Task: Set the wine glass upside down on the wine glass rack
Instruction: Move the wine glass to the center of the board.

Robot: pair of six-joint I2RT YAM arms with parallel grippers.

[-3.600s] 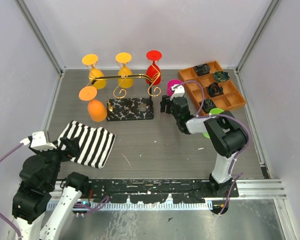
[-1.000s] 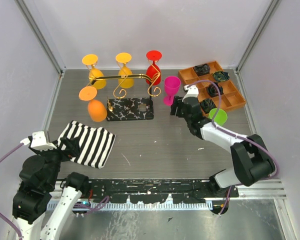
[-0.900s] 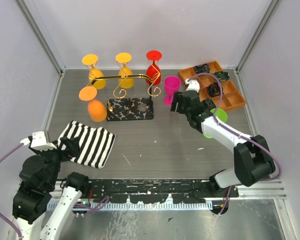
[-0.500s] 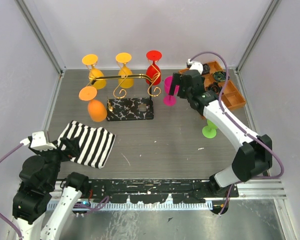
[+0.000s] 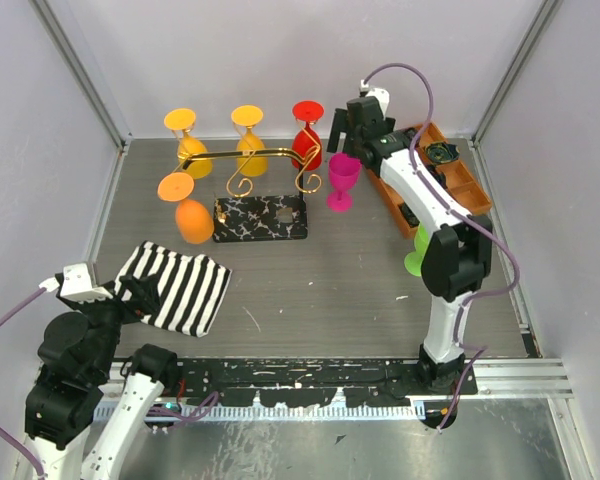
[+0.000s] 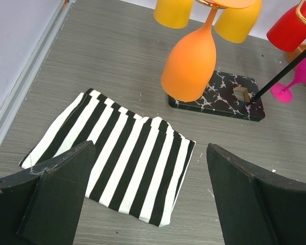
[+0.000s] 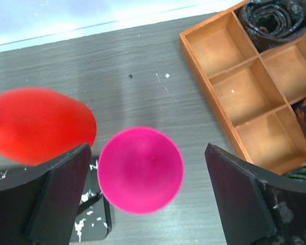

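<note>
Wine glass in magenta plastic (image 5: 342, 180) stands upright on its foot on the grey wood-grain table (image 5: 310, 280), just right of the thin gold metal rack (image 5: 242, 156) with scroll hooks and its black-and-white marbled base (image 5: 260, 217); it touches neither the rack nor any finger. Directly above it hovers the right gripper (image 5: 342, 128), its two black fingers (image 7: 61, 194) spread wide and holding nothing; in the right wrist view the round magenta bowl (image 7: 141, 170) sits below and midway between them, with clear table showing on both sides.

On the rack, a red glass (image 5: 306, 140) hangs upside down at the right end, just beside the magenta one; two yellow glasses (image 5: 248, 140) hang along the bar, and an orange glass (image 5: 188, 210) hangs at the left front.

To the right lies an orange compartment tray (image 5: 450, 195) with dark rolled items in some cells; a green glass (image 5: 420, 250) stands partly hidden behind the right arm.

Well apart, at the near left, the left gripper (image 6: 150, 148) is wide open and empty above a black-and-white striped cloth (image 6: 117, 168).
</note>
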